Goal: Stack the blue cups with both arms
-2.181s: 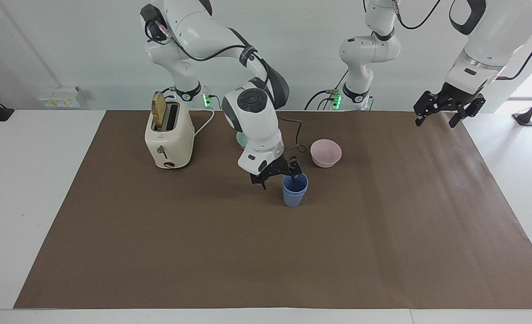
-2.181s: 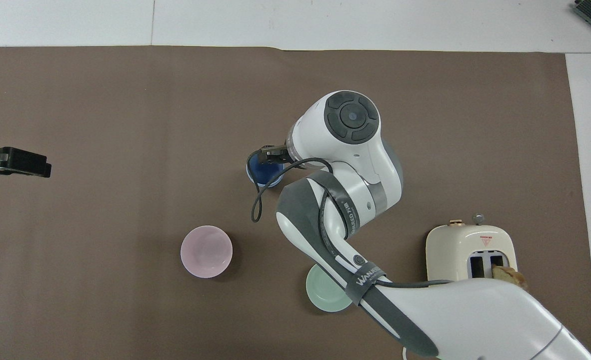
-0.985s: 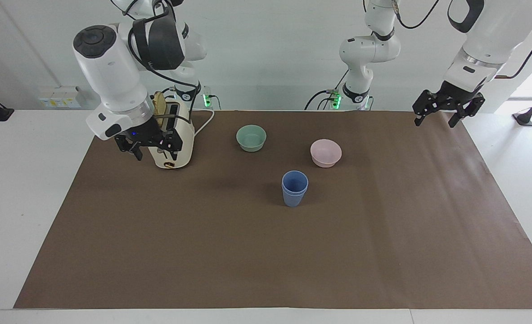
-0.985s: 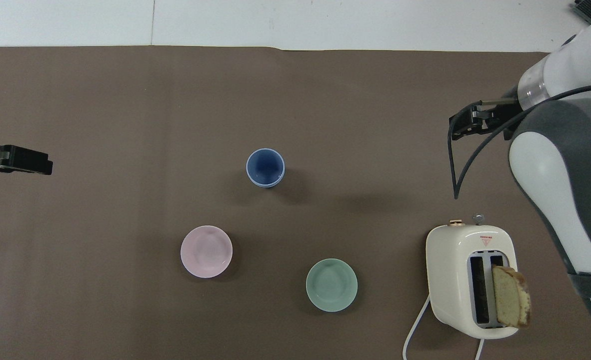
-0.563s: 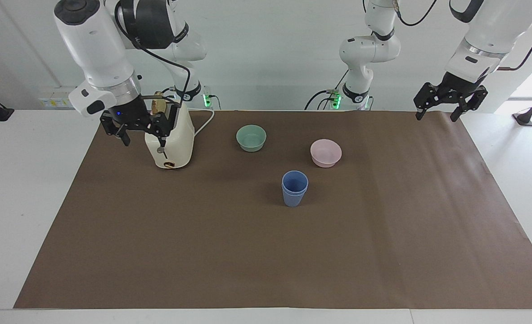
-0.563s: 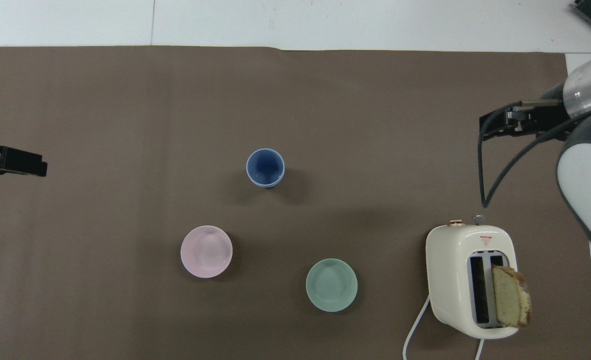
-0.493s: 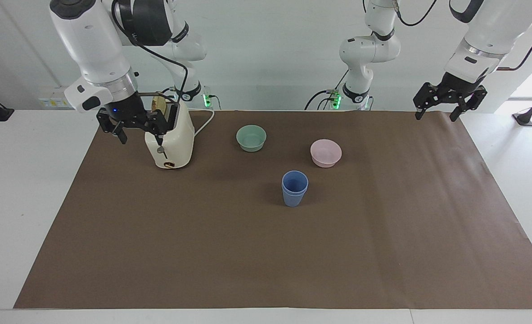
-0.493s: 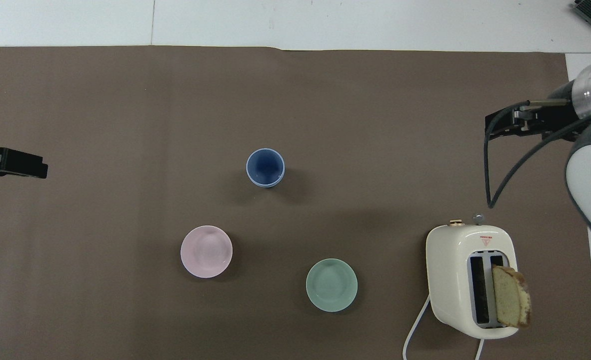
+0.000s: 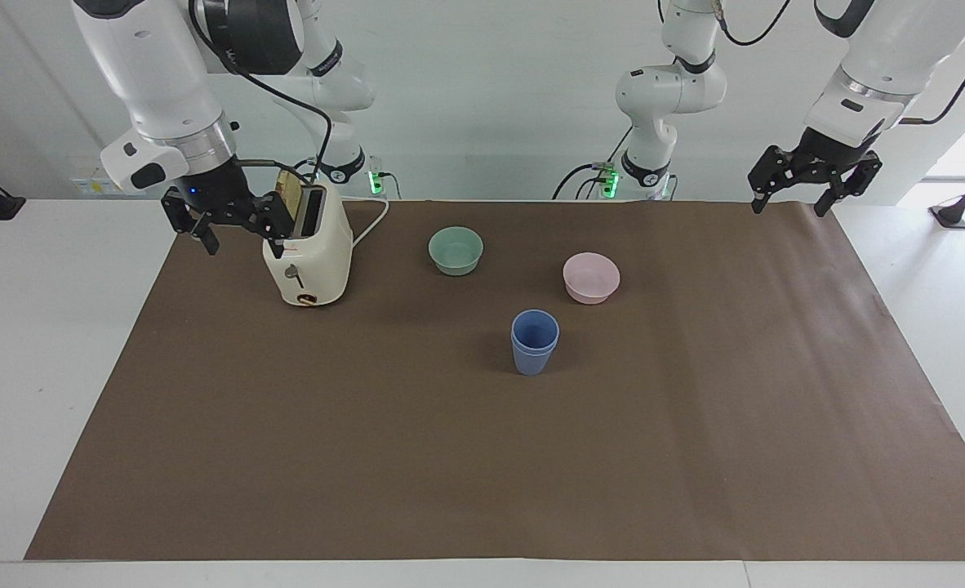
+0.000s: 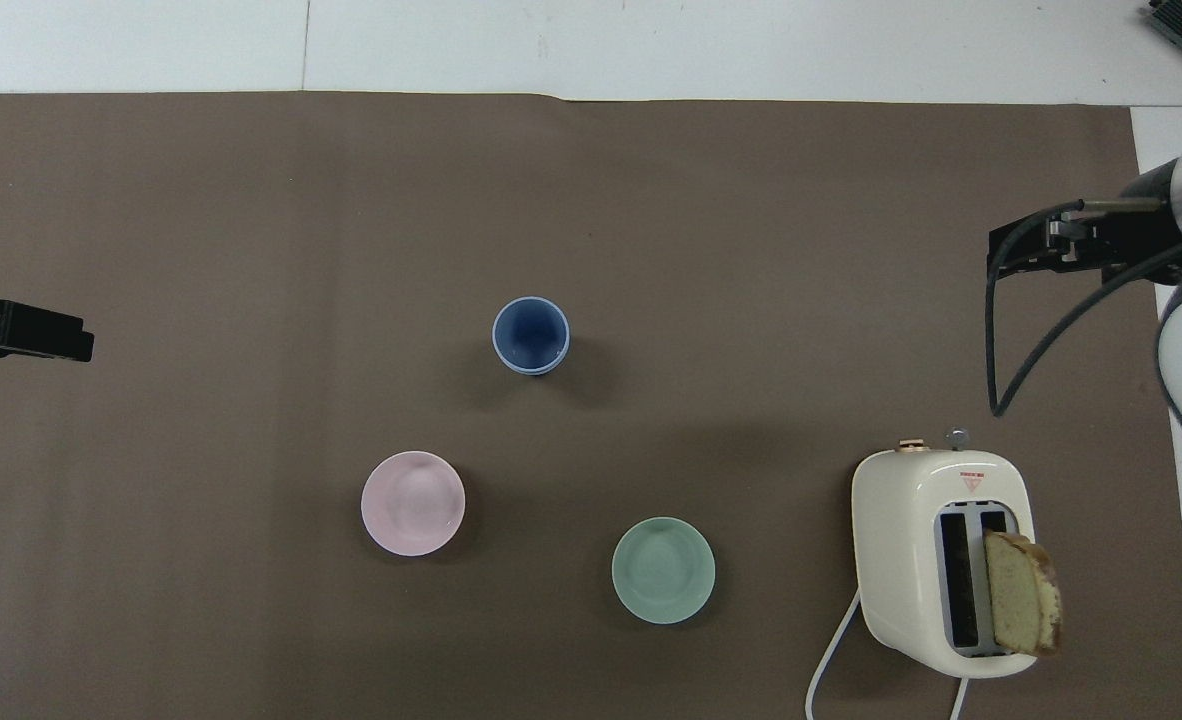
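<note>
Near the middle of the brown mat [image 9: 450, 457], at one o'clock from the pink bowl [image 10: 413, 503] and eleven o'clock from the green bowl [image 10: 663, 570] in the overhead view: blue cups [image 9: 535, 341], nested one in the other, upright, matte periwinkle, both rims showing. Left free-standing now that the right gripper [image 9: 242, 241], fingers apart and empty, has pulled away to hang beside the toaster [image 9: 311, 261]; stacking judged complete. Left gripper [image 9: 789, 200] waiting over the middle part of the mat's edge at its own end, fingers likewise apart.

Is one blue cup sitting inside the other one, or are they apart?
Inside. The blue cups stand upright as one stack on the brown mat; two rims show, one just above the other.
</note>
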Tool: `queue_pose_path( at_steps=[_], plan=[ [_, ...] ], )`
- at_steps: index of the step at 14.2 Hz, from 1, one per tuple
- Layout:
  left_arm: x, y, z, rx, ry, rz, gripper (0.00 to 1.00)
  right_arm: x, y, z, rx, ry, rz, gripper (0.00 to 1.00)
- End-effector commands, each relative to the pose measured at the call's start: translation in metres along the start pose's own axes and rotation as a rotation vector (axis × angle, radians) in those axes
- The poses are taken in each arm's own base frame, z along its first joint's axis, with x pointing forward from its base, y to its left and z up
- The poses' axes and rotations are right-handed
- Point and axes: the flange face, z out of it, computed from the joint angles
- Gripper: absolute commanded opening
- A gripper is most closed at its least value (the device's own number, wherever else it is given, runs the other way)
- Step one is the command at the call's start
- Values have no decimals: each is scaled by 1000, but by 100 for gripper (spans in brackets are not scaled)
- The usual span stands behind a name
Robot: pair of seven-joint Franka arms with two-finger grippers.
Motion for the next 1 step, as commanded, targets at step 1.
queue_pose_path(
  at_steps=[1],
  plan=[
    [-7,-3,-5,6,-10,-1,100,-5,7,0,0,-19,-9,100]
  ],
)
